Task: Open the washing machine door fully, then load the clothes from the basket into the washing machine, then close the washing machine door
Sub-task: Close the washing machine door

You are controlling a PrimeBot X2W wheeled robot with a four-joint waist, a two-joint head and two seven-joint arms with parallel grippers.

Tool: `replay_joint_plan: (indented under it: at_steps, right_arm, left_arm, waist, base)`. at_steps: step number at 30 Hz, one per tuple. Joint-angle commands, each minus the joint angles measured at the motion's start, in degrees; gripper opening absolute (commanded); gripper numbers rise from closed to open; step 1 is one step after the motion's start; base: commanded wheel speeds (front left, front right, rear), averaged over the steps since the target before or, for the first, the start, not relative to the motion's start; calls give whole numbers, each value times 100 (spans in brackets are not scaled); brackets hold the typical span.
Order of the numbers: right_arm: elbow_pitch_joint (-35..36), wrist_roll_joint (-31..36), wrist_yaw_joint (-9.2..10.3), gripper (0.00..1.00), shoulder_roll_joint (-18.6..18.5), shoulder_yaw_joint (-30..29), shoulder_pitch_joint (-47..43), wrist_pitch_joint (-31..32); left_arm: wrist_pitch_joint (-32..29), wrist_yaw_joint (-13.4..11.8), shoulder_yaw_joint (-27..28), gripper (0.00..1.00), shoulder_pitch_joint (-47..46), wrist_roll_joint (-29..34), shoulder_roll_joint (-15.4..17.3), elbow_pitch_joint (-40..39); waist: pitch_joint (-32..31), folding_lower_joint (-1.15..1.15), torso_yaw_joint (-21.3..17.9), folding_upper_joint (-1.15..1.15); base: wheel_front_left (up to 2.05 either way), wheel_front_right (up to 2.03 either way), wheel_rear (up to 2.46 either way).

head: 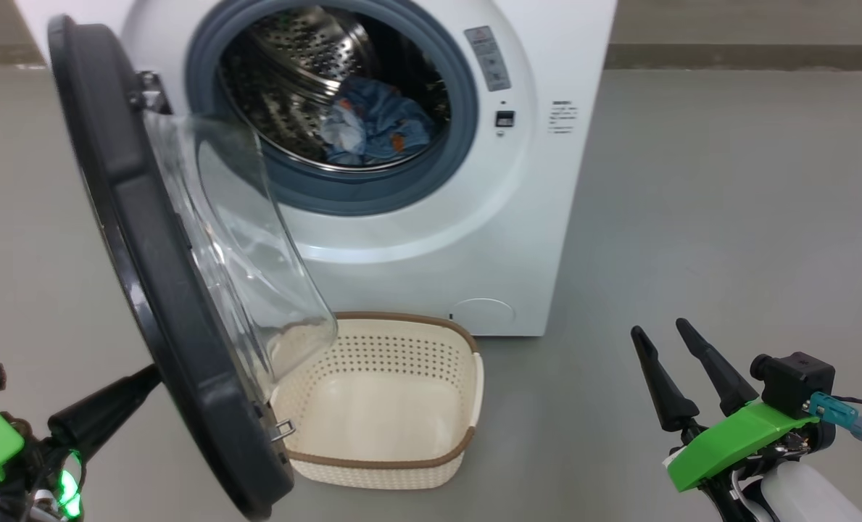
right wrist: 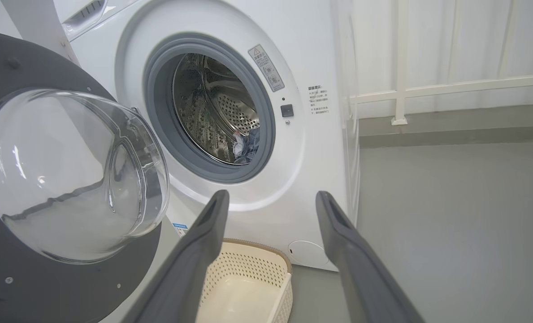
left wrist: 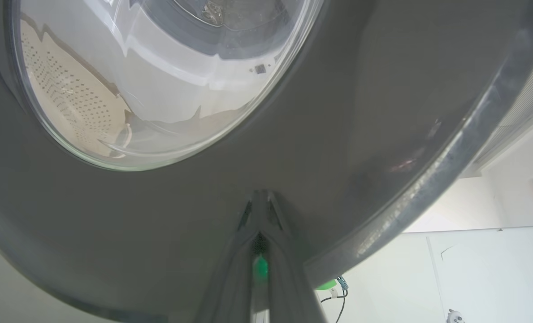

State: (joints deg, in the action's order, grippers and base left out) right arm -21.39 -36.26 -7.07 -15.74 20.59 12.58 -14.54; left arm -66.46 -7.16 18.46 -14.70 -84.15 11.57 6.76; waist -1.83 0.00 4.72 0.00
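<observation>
The white washing machine [head: 546, 181] stands with its washing machine door [head: 133, 239] swung partway out, its glass bowl [head: 249, 246] facing the drum. Light blue and cream clothes [head: 373, 127] lie inside the steel drum. The cream basket [head: 467, 377] sits on the floor below the opening with nothing in it. My left gripper [head: 144, 380] is shut, its tips against the door's outer black rim [left wrist: 338, 112]. My right gripper [head: 666, 337] hangs open at the lower right, away from the machine, holding nothing. In the right wrist view its fingers [right wrist: 203, 242] frame the machine front [right wrist: 311, 58] and the basket [right wrist: 248, 287].
Grey floor [head: 728, 217] stretches to the right of the machine. A white railing and pale curtain [right wrist: 450, 85] run behind it on the right. The door's lower edge hangs over the basket's left side.
</observation>
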Motion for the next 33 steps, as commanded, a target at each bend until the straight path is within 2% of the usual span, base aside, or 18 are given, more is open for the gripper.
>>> replay_joint_plan:
  at_steps: [1,9,21,33]
  right_arm:
    - [140,31,-42,100,-81,77,123,-46]
    - [142,30,-42,100,-125,77,156,-46]
    - [152,20,-42,100,-129,90,217,-46]
    - [175,32,-42,100,-100,26,227,-46]
  left_arm:
    - [8,-10,120,0,-94,-78,121,-222]
    - [124,51,101,0,-105,-126,-109,-316]
    - [720,226,162,0,-443,40,-384,-92]
    - [997,444,94,0,-793,146,-480,211]
  waist:
    - [47,0,-226,0]
    - [100,0,-798,0]
    - [177,0,-1489,0]
    - [255,0,-1740,0]
  base:
    - [0,0,0]
    - [0,0,0]
    - [0,0,0]
    - [0,0,0]
